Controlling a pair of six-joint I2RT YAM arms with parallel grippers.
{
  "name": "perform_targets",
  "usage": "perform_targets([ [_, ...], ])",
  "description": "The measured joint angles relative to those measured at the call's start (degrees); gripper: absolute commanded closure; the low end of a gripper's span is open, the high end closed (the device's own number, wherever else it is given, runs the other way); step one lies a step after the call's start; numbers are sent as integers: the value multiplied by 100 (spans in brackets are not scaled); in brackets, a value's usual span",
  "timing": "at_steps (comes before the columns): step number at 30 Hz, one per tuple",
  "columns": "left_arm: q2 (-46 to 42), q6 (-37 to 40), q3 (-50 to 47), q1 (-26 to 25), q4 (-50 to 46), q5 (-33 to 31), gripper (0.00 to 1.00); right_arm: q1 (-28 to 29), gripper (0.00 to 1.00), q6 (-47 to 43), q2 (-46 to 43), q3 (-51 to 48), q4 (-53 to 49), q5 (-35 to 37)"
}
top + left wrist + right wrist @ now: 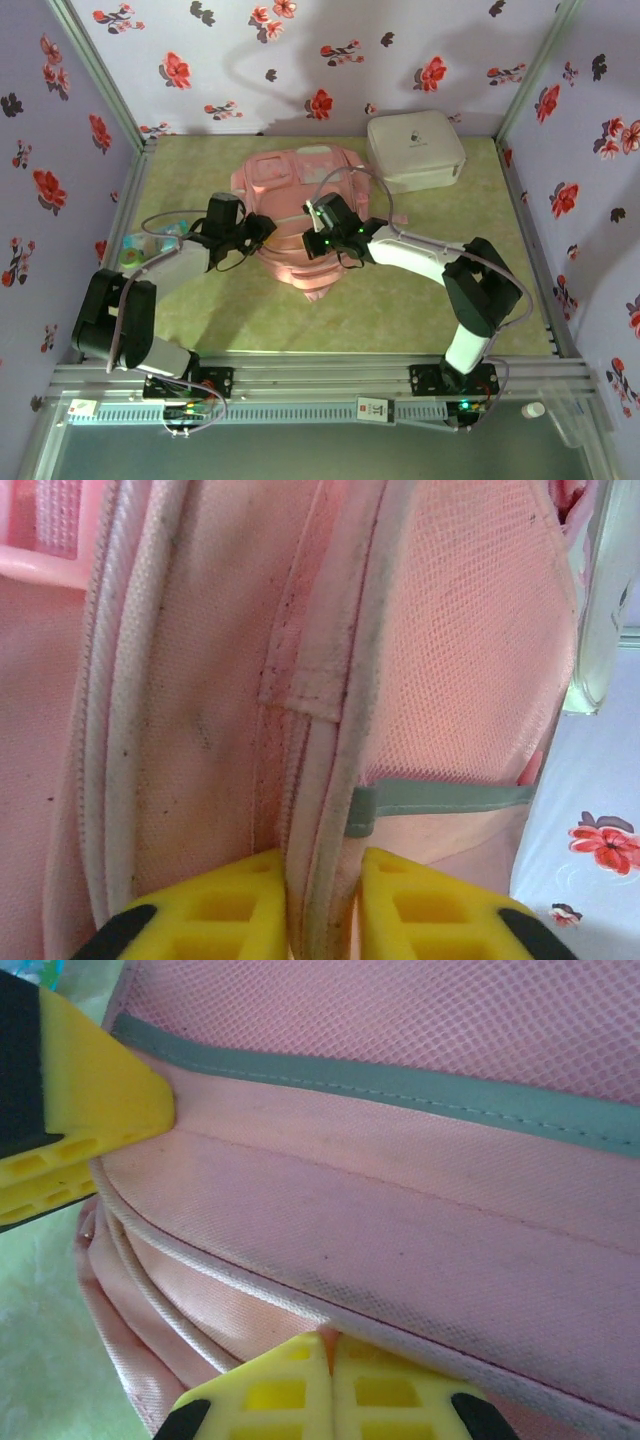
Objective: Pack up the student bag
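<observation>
The student bag (296, 190), a soft pink backpack, lies flat in the middle of the green table. My left gripper (262, 229) is at its left side. In the left wrist view my left gripper (322, 912) is shut on a thick piped seam of the student bag (190, 680), its yellow fingers (235, 910) pressed on both sides. My right gripper (313, 222) meets the bag from the right. In the right wrist view my right gripper (330, 1385) is shut, pinching a thin sliver of the student bag (380, 1230) at its piped edge. The left gripper's yellow finger (85, 1110) shows close by.
A white rounded-square hard case (415, 150) stands at the back right, touching the bag's corner. A small colourful item (150, 242) lies under the left arm near the left wall. Flowered walls enclose the table (400, 310) on three sides.
</observation>
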Motion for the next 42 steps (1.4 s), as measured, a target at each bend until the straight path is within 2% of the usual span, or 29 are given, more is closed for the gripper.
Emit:
perform_targets([
  [4,0,125,81,2,-170,-59,100,-28,100,63,-212,-293,13,223],
  [15,-28,533,275,37,-560,-61,100,-682,100,57,-1045,-1060,-260,570],
  [22,-57,1095,522,96,-1095,-81,100,-1036,100,-372,-1058,-1054,-304,684],
  [33,9,2085,1036,175,-2015,-125,100,-1259,100,-1556,-671,-599,-474,678],
  [42,168,2861,1279,188,-2365,-96,100,-1399,100,-1766,-544,-372,-472,542],
])
